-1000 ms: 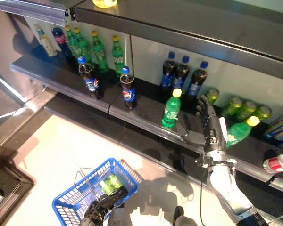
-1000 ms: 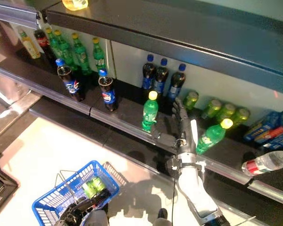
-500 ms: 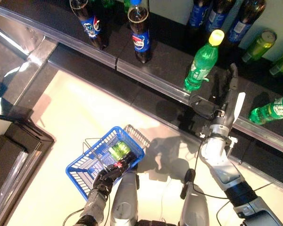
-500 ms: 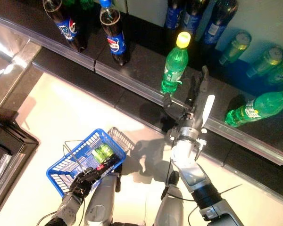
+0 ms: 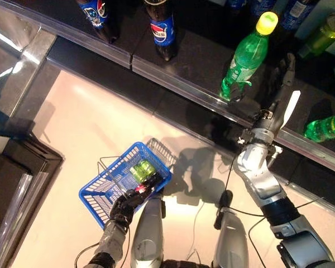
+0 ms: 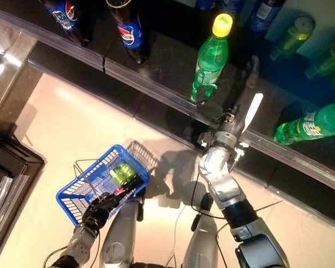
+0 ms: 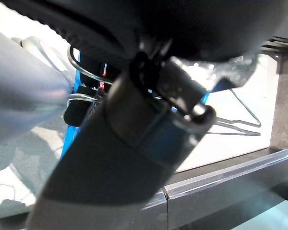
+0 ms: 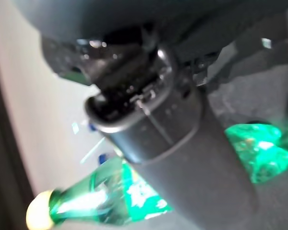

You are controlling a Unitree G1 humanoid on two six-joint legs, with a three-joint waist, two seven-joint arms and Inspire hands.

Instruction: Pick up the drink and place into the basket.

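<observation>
A green bottle (image 5: pixel 246 61) with a yellow cap stands at the front of the low dark shelf (image 5: pixel 184 53). My right hand (image 5: pixel 276 92) reaches onto the shelf just right of it, fingers straight and open, thumb towards the bottle's base. The bottle also shows past the hand in the right wrist view (image 8: pixel 105 199). My left hand (image 5: pixel 129 202) is shut on the wire handles of the blue basket (image 5: pixel 103 190), which hangs low at the left with green cans (image 5: pixel 141 170) inside. The handles show in the left wrist view (image 7: pixel 81 72).
Dark cola bottles (image 5: pixel 161 30) stand further left on the shelf. Another green bottle (image 5: pixel 329 125) stands at the right, and green cans stand behind. A clear rail (image 5: pixel 173 72) runs along the shelf's front edge. A dark cabinet (image 5: pixel 14 184) stands at the left.
The camera has tilted further down, so the shelf has slid up in view. My right hand has stayed open beside the green bottle. The blue basket hangs as before.
</observation>
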